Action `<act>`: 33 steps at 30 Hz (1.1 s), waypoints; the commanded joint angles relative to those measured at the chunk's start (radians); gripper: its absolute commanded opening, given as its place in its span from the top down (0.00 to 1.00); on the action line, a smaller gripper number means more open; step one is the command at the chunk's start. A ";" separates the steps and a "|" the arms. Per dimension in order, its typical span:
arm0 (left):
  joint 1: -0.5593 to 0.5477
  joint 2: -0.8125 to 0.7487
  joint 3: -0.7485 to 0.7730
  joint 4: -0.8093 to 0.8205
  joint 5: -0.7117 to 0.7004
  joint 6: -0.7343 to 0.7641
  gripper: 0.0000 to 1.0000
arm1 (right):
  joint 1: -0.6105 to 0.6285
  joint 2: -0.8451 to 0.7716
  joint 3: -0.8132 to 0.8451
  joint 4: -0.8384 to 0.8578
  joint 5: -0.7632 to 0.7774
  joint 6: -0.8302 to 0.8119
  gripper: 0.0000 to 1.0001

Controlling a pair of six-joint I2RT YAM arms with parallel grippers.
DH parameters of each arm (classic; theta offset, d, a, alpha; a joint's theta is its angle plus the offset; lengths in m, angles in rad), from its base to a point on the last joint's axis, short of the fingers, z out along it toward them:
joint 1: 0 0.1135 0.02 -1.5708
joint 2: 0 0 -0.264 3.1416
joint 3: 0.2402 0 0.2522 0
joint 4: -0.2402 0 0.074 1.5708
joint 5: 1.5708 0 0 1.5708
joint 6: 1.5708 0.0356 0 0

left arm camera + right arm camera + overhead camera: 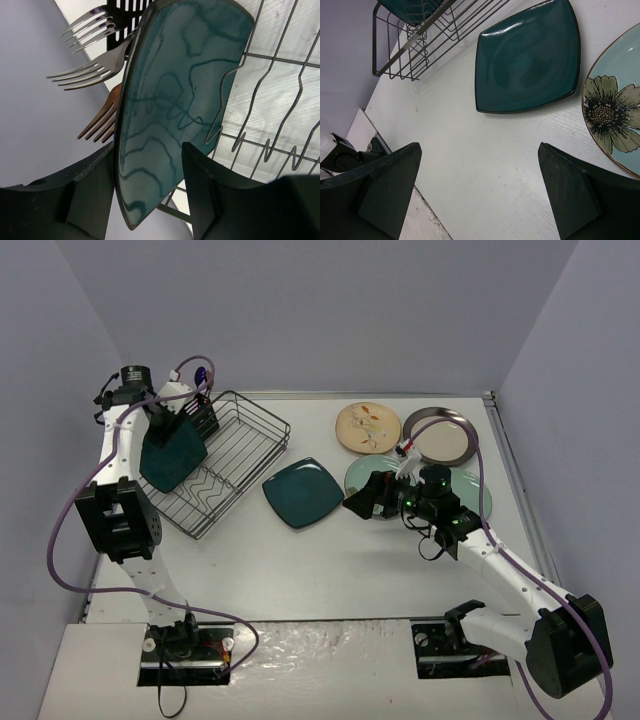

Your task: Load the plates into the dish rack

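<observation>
A dark teal square plate (172, 458) (175, 110) stands on edge in the black wire dish rack (252, 430) (280, 105). My left gripper (172, 426) (147, 172) straddles the plate's upper edge with its jaws apart, open; the plate leans against the left finger. A second teal square plate (303, 492) (527, 57) lies flat on the table beside the rack. Just right of it hovers my right gripper (368, 498) (479, 150), wide open and empty, over the edge of a mint-green flowered plate (368, 470) (615, 115).
A cream floral plate (368, 427) and a beige dark-rimmed plate (440, 436) lie at the back right. Another mint plate (476, 496) shows under the right arm. Forks (90, 30) stick out of the cutlery holder (205, 418) at the rack's far left corner.
</observation>
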 commanded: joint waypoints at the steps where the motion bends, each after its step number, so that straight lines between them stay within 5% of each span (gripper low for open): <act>1: 0.008 -0.050 0.014 0.064 -0.021 -0.039 0.47 | 0.007 0.004 0.005 0.095 -0.025 0.002 0.00; 5: 0.008 -0.062 -0.003 0.082 -0.024 -0.054 0.41 | 0.005 0.007 -0.002 0.098 -0.018 0.001 0.00; 16: 0.006 -0.281 -0.094 0.243 -0.068 -0.302 0.03 | 0.008 0.018 -0.066 0.209 0.065 0.132 0.00; 23: 0.005 -0.445 -0.200 0.295 -0.102 -0.497 0.03 | 0.056 0.047 -0.154 0.331 0.212 0.254 0.00; 26: 0.005 -0.549 -0.302 0.297 -0.083 -0.707 0.03 | 0.114 0.088 -0.182 0.418 0.325 0.297 0.00; 33: -0.031 -0.884 -0.672 0.404 0.136 -0.946 0.03 | 0.259 0.198 -0.222 0.551 0.573 0.404 0.00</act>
